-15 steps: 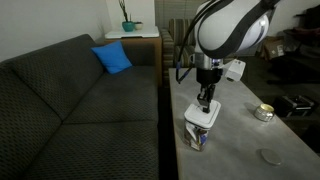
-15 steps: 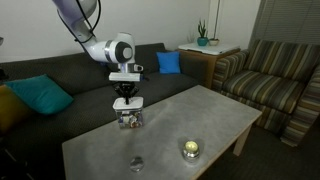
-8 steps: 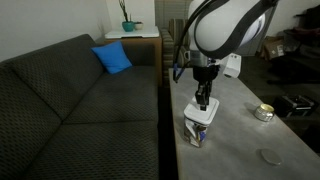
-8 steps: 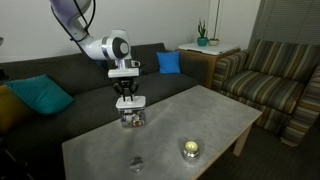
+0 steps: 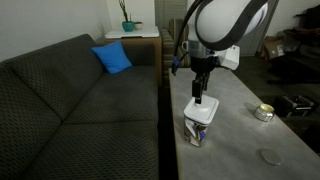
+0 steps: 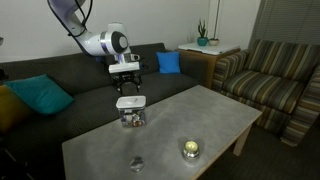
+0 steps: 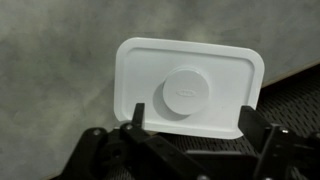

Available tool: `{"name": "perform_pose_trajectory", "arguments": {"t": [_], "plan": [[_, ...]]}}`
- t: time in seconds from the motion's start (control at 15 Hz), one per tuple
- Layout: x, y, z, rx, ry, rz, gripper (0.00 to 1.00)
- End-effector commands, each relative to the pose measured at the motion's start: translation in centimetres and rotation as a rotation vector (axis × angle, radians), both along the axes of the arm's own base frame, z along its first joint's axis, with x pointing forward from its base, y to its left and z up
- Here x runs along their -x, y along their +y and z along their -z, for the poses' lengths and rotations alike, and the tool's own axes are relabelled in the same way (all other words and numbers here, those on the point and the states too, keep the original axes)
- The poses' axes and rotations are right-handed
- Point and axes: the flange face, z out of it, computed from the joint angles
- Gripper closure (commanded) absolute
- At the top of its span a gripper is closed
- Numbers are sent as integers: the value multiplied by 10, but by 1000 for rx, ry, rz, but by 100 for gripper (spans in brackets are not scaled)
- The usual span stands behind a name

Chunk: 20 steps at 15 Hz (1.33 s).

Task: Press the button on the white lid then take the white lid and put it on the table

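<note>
**Gripper** (image 7: 193, 128): in the wrist view it is coming in from 6 o'clock. Its two dark fingers (image 7: 135, 118) (image 6: 127, 84) are standing wide apart and gripping nothing. In an exterior view it is hanging just above the lid, apart from it.

**White lid** (image 7: 150, 65): it is lying flat on a small clear container (image 6: 131, 117), closing its top. A round raised button (image 7: 186, 92) is sitting at the lid's centre, directly at 12 o'clock from the gap between the fingers.

**Table** (image 6: 205, 112): its light grey top is carrying the container close to the sofa-side edge.

**Small round tin** (image 6: 189, 149): it is resting on the tabletop at 4 o'clock from the container, well apart from it.

**Flat grey disc** (image 6: 136, 163): it is lying at 6 o'clock from the container, near the table's front edge.

**Dark sofa** (image 5: 80, 100): it is running alongside the table. It is bearing a blue cushion (image 5: 113, 58) and a teal cushion (image 6: 40, 95).

**Striped armchair** (image 6: 275, 80): it is standing at 3 o'clock, beyond the table's far end.

**Wooden side table** (image 5: 135, 38): it is standing at 12 o'clock past the sofa, with a plant (image 5: 126, 15) on it.
</note>
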Motion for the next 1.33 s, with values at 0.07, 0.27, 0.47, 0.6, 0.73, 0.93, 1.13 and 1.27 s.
{"name": "perform_pose_trajectory", "arguments": {"t": [0.07,0.27,0.47,0.6,0.73,0.93,1.13,1.27], "plan": [[5,-9,8,-22,-48,13,0],[6,-18,25,-25,-60,35,0],[7,-26,37,-33,-62,55,0],[8,-26,40,-51,-54,60,0],[8,-24,37,-56,-67,54,0],[7,-22,36,-61,-78,57,0],[8,-18,34,-68,-74,54,0],[9,-15,36,-75,-63,54,0]]}}
